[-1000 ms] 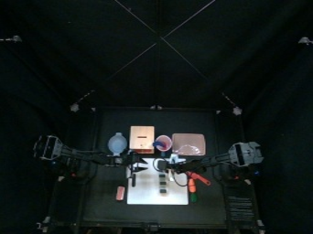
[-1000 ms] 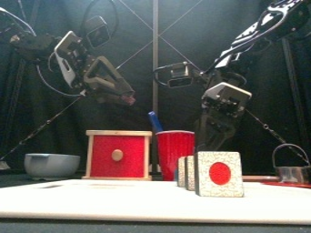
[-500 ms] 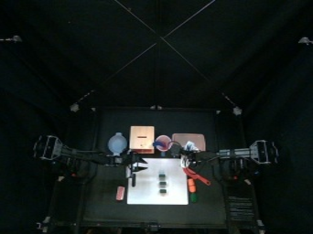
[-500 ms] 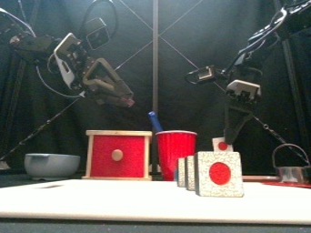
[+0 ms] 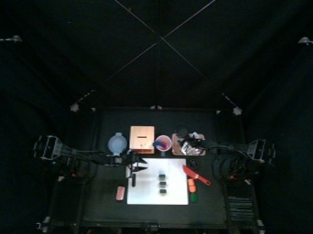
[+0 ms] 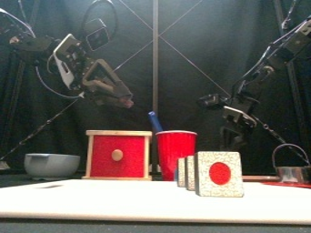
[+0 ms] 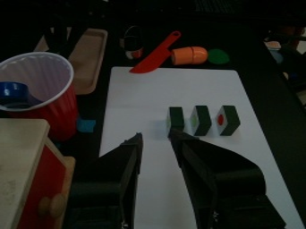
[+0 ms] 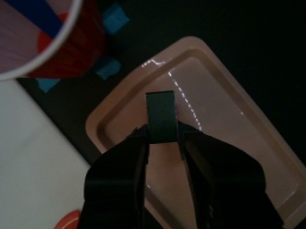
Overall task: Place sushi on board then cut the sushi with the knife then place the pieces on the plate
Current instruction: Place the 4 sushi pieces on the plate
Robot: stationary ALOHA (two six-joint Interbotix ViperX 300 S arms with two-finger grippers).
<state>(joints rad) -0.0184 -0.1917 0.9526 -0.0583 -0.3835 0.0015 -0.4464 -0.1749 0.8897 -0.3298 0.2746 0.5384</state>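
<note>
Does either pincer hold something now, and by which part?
The right pincer grips one dark green sushi piece by one end, above the pink tray. The left pincer is open and empty.

A small black table (image 5: 104, 206) stands inside a booth of black curtains, with the back curtain (image 5: 156, 55) rising dark and plain behind the table's back edge and filling the upper half of the top view. Side curtains (image 5: 31, 91) close the booth in on the left and right. Light falls brightest on the table's middle, while its edges, its corners and the curtains stay dim.
</note>
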